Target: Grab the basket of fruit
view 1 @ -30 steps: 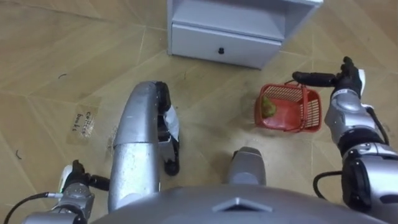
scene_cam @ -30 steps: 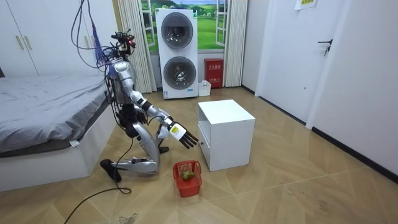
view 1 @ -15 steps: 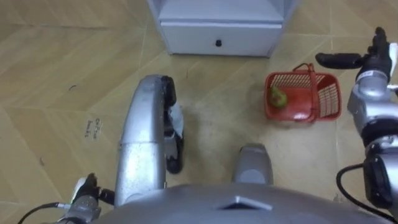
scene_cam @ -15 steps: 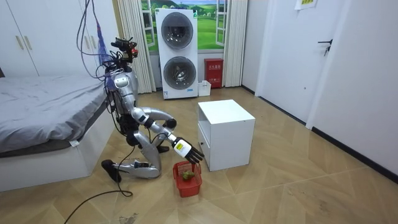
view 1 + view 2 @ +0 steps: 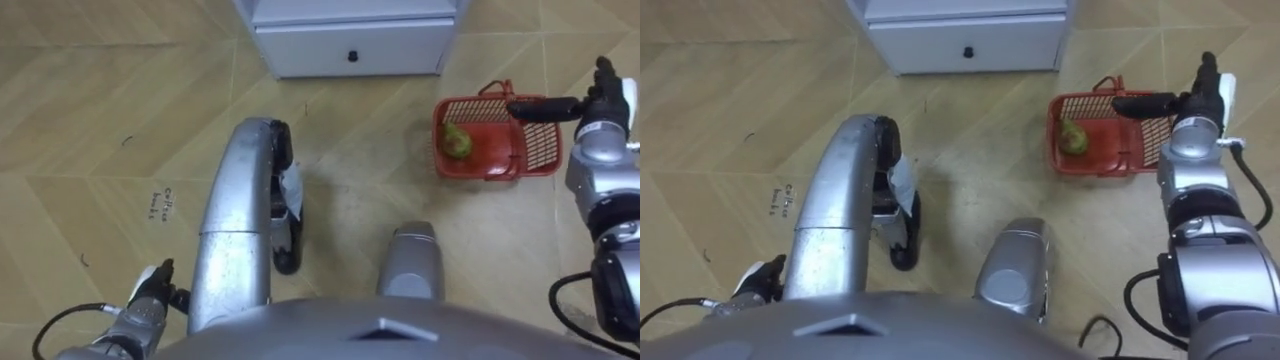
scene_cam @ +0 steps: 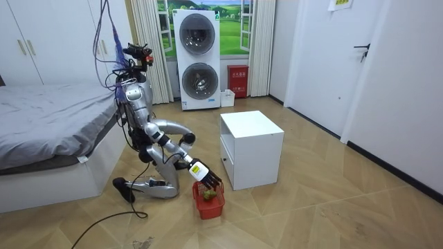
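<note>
Red basket (image 5: 541,146) under outstretched R hand (image 5: 587,103)

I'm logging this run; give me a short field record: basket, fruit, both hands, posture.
basket: red, on the floor, in front of the white cabinet
fruit: green, inside basket
right hand: open, above basket, holding nothing
left hand: low at robot's left
posture: kneeling between bed and cabinet
</note>
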`<state>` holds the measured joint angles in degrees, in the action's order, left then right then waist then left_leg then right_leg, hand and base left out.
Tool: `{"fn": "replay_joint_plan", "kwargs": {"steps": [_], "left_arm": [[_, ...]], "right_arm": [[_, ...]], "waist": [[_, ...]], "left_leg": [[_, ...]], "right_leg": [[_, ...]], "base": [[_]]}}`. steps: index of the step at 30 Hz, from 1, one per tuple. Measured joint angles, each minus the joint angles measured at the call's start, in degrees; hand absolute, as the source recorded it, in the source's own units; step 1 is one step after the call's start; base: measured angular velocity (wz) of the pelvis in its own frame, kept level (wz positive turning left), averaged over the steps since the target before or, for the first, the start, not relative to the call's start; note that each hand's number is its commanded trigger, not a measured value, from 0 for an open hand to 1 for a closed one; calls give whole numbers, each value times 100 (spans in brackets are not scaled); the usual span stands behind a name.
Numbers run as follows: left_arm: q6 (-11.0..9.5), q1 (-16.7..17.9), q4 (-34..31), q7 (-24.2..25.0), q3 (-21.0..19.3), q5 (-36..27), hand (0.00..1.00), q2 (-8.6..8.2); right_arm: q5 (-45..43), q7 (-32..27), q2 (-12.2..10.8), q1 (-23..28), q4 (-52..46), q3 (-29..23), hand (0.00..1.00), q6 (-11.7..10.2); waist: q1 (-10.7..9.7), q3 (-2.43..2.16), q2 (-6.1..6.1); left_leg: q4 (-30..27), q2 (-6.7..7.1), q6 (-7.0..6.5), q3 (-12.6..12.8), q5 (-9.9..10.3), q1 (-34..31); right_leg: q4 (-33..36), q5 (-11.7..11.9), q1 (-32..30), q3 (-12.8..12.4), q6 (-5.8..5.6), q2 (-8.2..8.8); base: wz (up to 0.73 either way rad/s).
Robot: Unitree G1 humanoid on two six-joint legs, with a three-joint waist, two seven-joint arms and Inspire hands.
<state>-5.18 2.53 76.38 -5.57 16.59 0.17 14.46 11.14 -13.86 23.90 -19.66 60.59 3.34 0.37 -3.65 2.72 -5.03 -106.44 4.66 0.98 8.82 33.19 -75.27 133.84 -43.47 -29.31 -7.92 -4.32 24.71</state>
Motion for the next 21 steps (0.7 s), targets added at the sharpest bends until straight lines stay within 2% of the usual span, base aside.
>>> {"fn": "replay_joint_plan", "kwargs": {"steps": [2,5,13,18,21], "left_arm": [[1,5,-1,21,43,-73,0,0],[-5,-42,-1,75,43,-75,0,-1],[30,-43,-83,143,43,-84,0,0],[21,-179,-98,208,41,-82,0,-1],[13,-198,-98,246,43,-83,0,0]], "right_arm": [[57,27,2,-1,1,0,0,0],[53,101,1,-35,111,3,0,-13],[27,237,1,-94,168,11,0,-16],[-22,301,-94,-95,214,147,0,-33],[-18,410,-110,-95,410,221,0,-33]], "waist": [[41,0,45],[111,12,48],[116,5,84],[126,-1,96],[138,0,115]], "left_leg": [[12,-10,1,0,0,-4],[48,-11,8,0,-4,-14],[102,-17,12,0,-7,-63],[138,-26,124,-20,-70,-89],[161,-21,124,-3,-70,-111]], "right_leg": [[-2,0,-29,-13,0,-9],[-5,0,-93,-44,0,-18],[-1,0,-278,-173,-1,-75],[7,-1,-272,-148,-1,-85],[10,-1,-285,-129,-1,-83]], "base": [[-2],[-1],[-4],[1],[6]]}}
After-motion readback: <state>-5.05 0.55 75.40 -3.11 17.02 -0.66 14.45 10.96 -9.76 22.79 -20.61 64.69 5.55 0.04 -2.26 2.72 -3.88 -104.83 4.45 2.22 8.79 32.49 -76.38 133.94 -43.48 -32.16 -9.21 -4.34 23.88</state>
